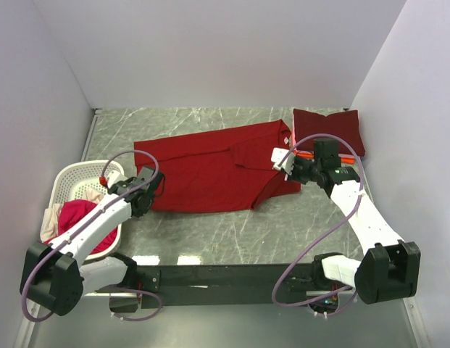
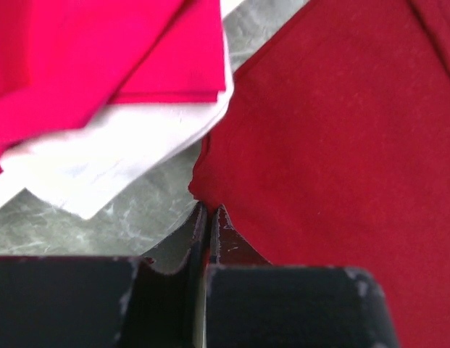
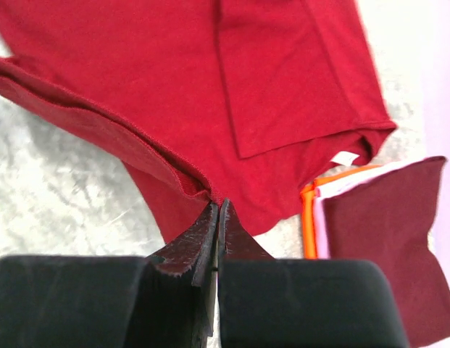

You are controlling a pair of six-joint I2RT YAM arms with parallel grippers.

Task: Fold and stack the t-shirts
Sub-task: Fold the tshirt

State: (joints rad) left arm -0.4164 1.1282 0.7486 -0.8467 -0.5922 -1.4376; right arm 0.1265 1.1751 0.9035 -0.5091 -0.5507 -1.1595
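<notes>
A grey-green marbled table (image 1: 210, 232) sits boxed in by plain white walls (image 1: 210, 51) on 3 sides. The left gripper (image 2: 209, 212) is clenched, its 2 black fingers pinching the corner of the red shirt (image 1: 203, 170), which spreads flat ahead and to its right. The right gripper (image 3: 216, 206) is also clamped tight, gripping a raised, folded hem of the same shirt. The soft, matte cloth stretches away ahead and to the left of it. Just right of its tips lies the maroon shirt (image 1: 330, 127), folded into a neat rectangle, with a thin edge of the orange shirt (image 3: 308, 225) showing beside it. Ahead and left of the left gripper, a pink shirt (image 1: 76, 214) and a cream shirt (image 1: 49, 225) lie heaped in a white lattice basket (image 1: 72, 177).
</notes>
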